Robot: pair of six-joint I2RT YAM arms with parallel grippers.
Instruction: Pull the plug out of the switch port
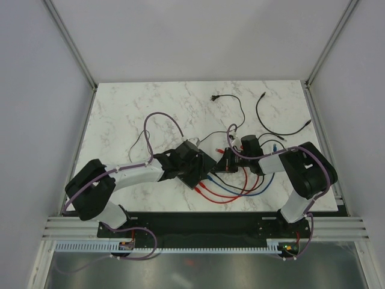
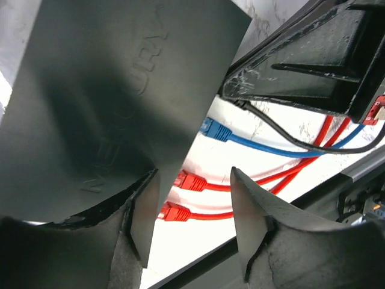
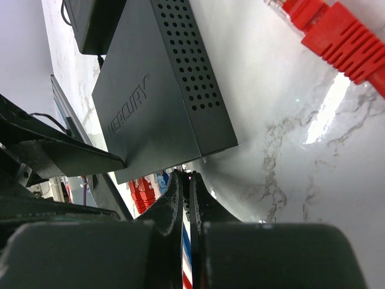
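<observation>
The switch is a flat matte-black box with a perforated side, lying mid-table. Two red plugs and a blue plug meet its near edge. My left gripper is open. The switch's corner rests against its left finger, and the right finger stands apart from it. My right gripper is shut, its tips at the switch's port edge just above the blue plug. Something small and dark sits between the tips; I cannot tell what it is.
Red and blue cables loop from the switch toward the table's front edge. A loose red plug lies on the marble. Part of my left gripper shows beyond the switch. Thin black cords lie at the back right.
</observation>
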